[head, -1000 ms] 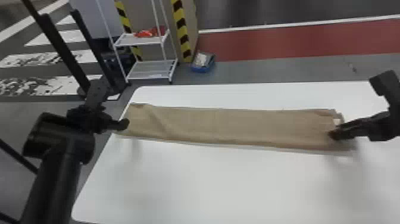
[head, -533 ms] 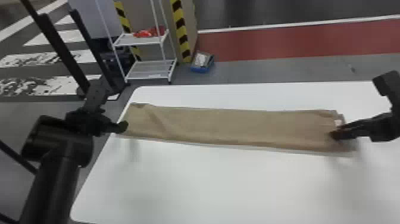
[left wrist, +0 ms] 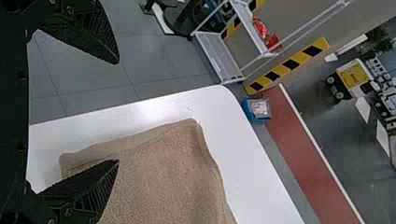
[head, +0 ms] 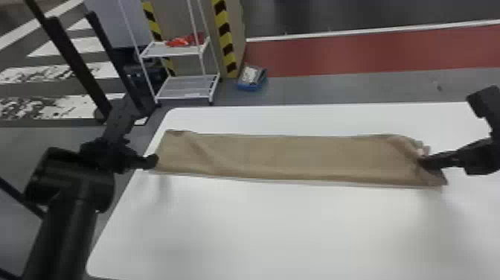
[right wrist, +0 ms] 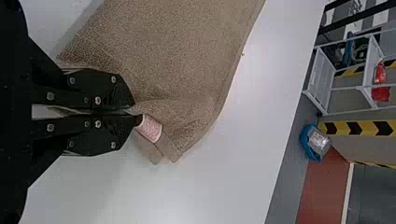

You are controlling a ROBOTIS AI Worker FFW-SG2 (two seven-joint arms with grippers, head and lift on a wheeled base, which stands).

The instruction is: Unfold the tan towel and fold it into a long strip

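The tan towel [head: 282, 156] lies as a long strip across the white table, with a diagonal crease near its left end. At that left end is my left gripper [head: 151, 161]; in the left wrist view the left gripper [left wrist: 116, 112] is open, one finger over the towel [left wrist: 159, 182] and the other beyond the table edge. My right gripper [head: 424, 162] is at the strip's right end. In the right wrist view the right gripper [right wrist: 134, 111] is shut on the towel [right wrist: 177, 51], beside a pinkish label [right wrist: 149, 128] and bunched cloth.
The white table [head: 260, 231] extends in front of and behind the towel. Past its far left corner stand a white shelf rack [head: 186, 87] with red items and a striped pillar [head: 225, 37]. A blue bin [head: 252, 79] sits on the floor.
The towel's right end has bunched and risen slightly around my right gripper, and a diagonal crease has deepened near the left end. Both arms have barely moved.
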